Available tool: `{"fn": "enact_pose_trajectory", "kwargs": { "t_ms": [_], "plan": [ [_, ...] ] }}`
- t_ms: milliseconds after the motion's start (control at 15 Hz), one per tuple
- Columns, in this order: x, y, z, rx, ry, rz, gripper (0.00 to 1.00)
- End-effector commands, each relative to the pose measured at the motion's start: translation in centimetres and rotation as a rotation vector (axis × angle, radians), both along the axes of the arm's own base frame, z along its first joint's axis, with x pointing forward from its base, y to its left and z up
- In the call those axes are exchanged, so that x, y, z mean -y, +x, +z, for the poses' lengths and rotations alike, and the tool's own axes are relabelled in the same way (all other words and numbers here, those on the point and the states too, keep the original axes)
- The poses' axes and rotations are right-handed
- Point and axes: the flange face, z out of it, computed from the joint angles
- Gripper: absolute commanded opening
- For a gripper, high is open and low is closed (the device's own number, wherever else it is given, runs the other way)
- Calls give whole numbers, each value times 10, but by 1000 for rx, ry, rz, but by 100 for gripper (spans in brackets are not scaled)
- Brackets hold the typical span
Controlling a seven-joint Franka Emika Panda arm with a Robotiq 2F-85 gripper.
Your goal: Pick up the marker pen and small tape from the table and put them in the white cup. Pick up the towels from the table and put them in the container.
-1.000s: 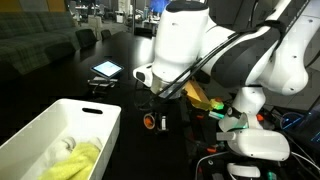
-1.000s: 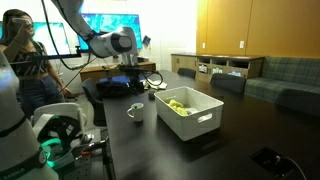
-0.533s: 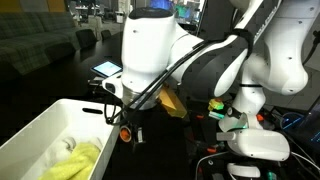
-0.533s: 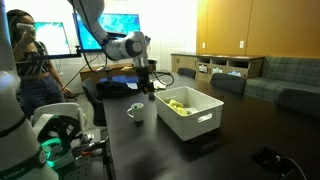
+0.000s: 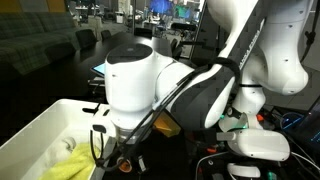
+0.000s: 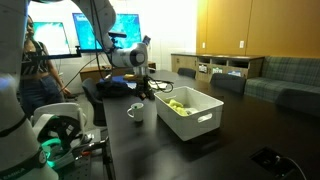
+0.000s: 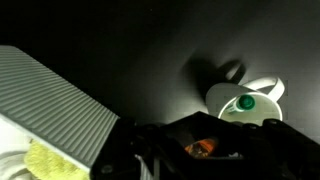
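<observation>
My gripper (image 7: pixel 200 150) is shut on a small orange tape roll (image 7: pixel 198 147); the roll also shows at my fingertips in an exterior view (image 5: pixel 125 163). The white cup (image 7: pixel 255 95) stands on the dark table to the upper right of the jaws, with the green-capped marker pen (image 7: pixel 245 102) inside it. The white container (image 5: pixel 50 130) sits right beside the gripper (image 5: pixel 126 160) and holds the yellow-green towel (image 5: pixel 75 163) with a pale cloth (image 5: pixel 66 146) by it. In an exterior view the gripper (image 6: pixel 148 88) hangs between the cup (image 6: pixel 137 110) and the container (image 6: pixel 190 112).
A tablet (image 5: pixel 105 68) lies on the far side of the table. A dark bag (image 6: pixel 110 88) sits behind the cup. A person (image 6: pixel 35 70) stands by a screen (image 6: pixel 100 30). Equipment with a green light (image 5: pixel 240 130) crowds the table's near edge.
The arm has swung from over the table toward the container's edge, carrying the orange tape with it. The jaws stayed shut throughout.
</observation>
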Motion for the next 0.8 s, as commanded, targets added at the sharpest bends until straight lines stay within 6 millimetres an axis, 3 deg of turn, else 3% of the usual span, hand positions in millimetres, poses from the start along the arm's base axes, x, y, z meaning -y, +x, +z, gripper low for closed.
{"fn": "enact_pose_trajectory", "kwargs": {
  "t_ms": [0,733],
  "plan": [
    [-22,-6,-15,-55,-7,110,0],
    [-52,-3,-21,-95,-31,309,0]
  ]
}}
